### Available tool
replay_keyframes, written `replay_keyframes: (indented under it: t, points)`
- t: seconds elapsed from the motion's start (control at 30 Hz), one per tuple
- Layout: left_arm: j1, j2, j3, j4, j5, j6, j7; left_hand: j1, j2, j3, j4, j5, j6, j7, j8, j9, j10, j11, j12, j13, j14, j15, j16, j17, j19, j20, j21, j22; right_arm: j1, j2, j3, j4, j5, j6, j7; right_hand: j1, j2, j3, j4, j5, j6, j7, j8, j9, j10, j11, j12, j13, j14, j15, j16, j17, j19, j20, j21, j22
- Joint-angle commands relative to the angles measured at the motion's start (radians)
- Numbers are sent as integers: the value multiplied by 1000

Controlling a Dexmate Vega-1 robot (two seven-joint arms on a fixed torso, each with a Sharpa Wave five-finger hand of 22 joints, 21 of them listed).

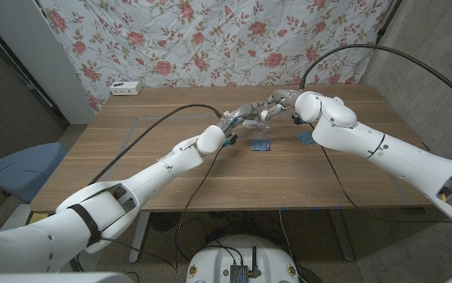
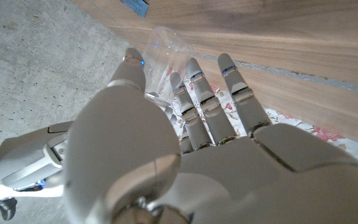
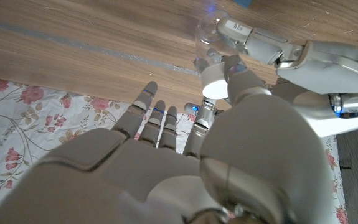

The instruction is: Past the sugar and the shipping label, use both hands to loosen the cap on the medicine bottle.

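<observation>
A clear medicine bottle with a white cap is held up over the far middle of the table. My left hand grips the clear body between thumb and fingers. From the other side my right hand comes in, and its thumb and a finger touch the cap on either side. The left hand's fingers wrap the bottle body in the right wrist view. The bottle's contents are too blurred to tell.
Two small blue packets lie on the wooden table, one under the hands and one beside my right forearm. A white box sits at the far left corner. A floral cloth hangs behind the table.
</observation>
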Motion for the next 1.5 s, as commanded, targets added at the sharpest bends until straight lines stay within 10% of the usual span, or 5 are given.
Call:
replay_keyframes:
  t: [0.03,1.0,1.5]
  points:
    - [0,-3,2,3,0,0,2,5,11,13,2,7,0,-1,3,1,23,-16,6,4,11,-59,7,4,0,0,0,2,-12,-18,24,-12,47,20,-16,4,19,7,3,-1,41,-39,10,1,5,-10,0,2,1,-5,3,5,4,-4,4,3]
    - [16,0,2,-23,0,22,8,-1,11,21,2,7,-1,-6,3,1,22,-16,5,4,15,-57,7,4,-2,-1,0,1,-22,-49,66,-12,171,66,-20,78,76,20,-5,7,37,-62,-6,-17,-22,-54,-9,1,-10,0,-2,5,-17,-6,-3,4]
    - [7,-7,5,-2,-3,13,6,-3,11,25,2,7,-2,-11,3,2,22,-15,5,4,14,-60,6,4,-4,0,0,1,-14,-55,65,-3,203,84,-17,100,61,-3,-6,3,-80,-62,-85,-47,-54,-37,-12,1,-24,22,-9,2,-31,8,-2,4]
